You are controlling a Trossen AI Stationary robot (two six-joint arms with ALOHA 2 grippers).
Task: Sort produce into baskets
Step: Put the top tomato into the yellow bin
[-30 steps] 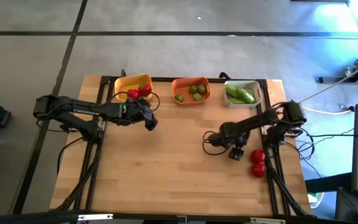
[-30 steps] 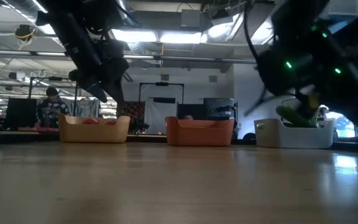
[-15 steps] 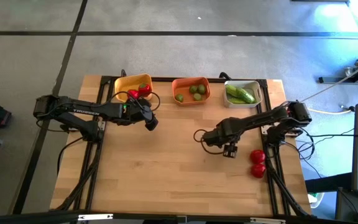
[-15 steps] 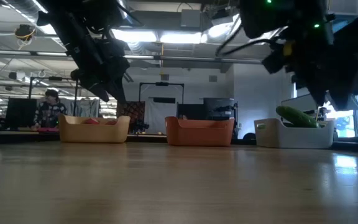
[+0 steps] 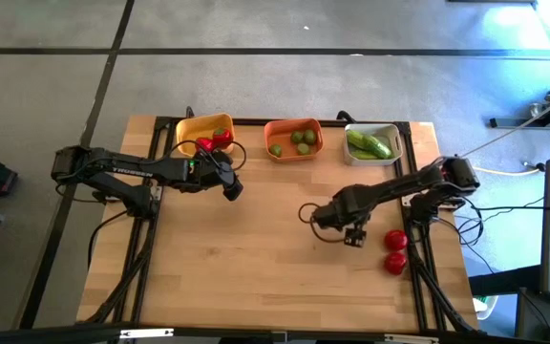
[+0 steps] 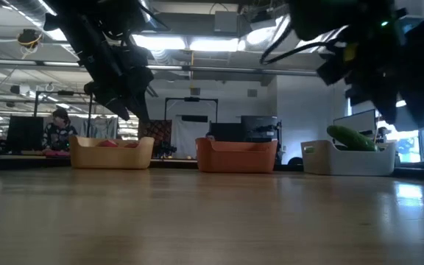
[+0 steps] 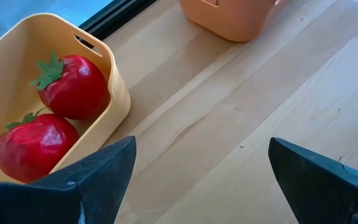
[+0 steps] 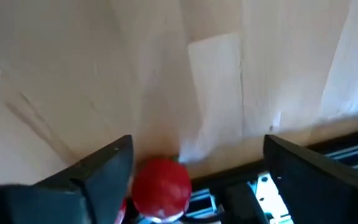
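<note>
Right hand (image 5: 355,238), fingers spread wide and holding nothing, hangs over the wooden surface (image 5: 256,268) just beside the two loose tomatoes (image 5: 395,250) that lie near the surface's right edge; its wrist view shows one red tomato (image 8: 161,184) between and beyond the two dark fingers (image 8: 86,177). Left hand (image 5: 232,189), likewise wide open and empty, waits near the yellow basket (image 5: 191,127).

Largest items, the three baskets along the far edge: the yellow basket at left, holding two tomatoes (image 7: 73,87) with green calyxes; the orange basket (image 5: 293,125) in the middle, holding lime-like balls (image 5: 303,139); the white basket (image 5: 398,143) at right, holding cucumbers (image 5: 369,144). Smaller items, the two loose tomatoes, one close behind the other, well apart from every basket.

Handling, as judged: each tomato appears to be a light, smooth, rounded model fruit, probably stiff and inclined to roll or slip from a shallow pinch. Hold is best taken across the widest part of the body, fingers to either side, not at the leafy top. Because the pair sit close to each other and to the edge rail, a careless approach could knock the neighbour off the surface. Their destination appears to be the yellow basket.
</note>
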